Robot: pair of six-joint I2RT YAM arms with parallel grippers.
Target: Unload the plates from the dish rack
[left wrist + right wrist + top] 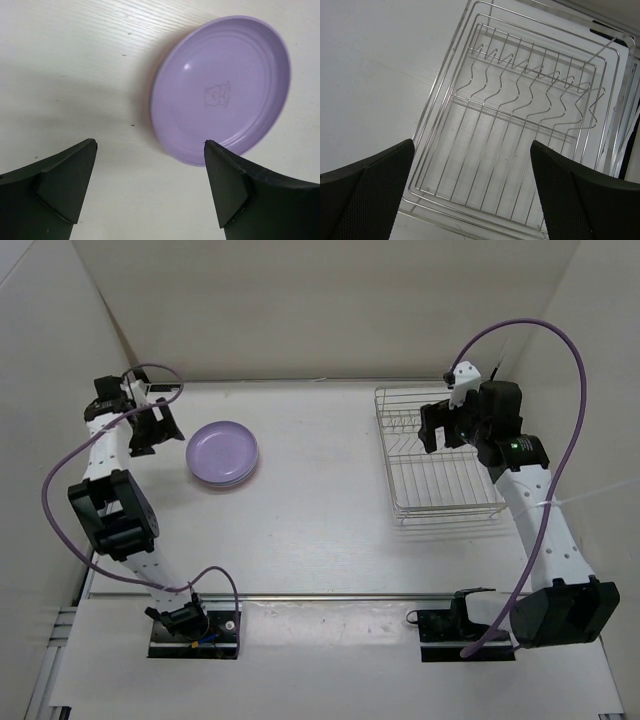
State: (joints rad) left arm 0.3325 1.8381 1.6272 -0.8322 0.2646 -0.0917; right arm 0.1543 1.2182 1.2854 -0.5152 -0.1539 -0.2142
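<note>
Nearest you, the two arm bases [195, 628] sit bolted to a dark rail [330, 597] along the table's near edge, and a purple cable [48, 480] loops beside each arm. Your left arm reaches up the left side, and the left gripper [160, 430] has its jaws spread wide with nothing between them. In the left wrist view its two black fingers [65, 185] frame bare tabletop. The plates [222, 453] lie flat on the table just right of that gripper, near it but apart from it. The lavender plate [220, 90] is on top, with a small bear mark pressed into its middle, and in the top view a second rim peeks out under its near edge. You cannot tell from here how many plates lie beneath it. Through the left wrist camera the lavender plate sits ahead and to the right of the gap, its near rim close to the right fingertip. On the other side, the right gripper [447, 430] hangs over the far part of the dish rack [440, 480], jaws likewise spread wide and gripping nothing. The right wrist view looks down between them onto the wire grid and its row of wavy prongs [530, 90]. The table [320, 510] is a pale, faintly wood-grained board, well lit. Plain white walls [320, 310] close it in on the left, far and right sides.
</note>
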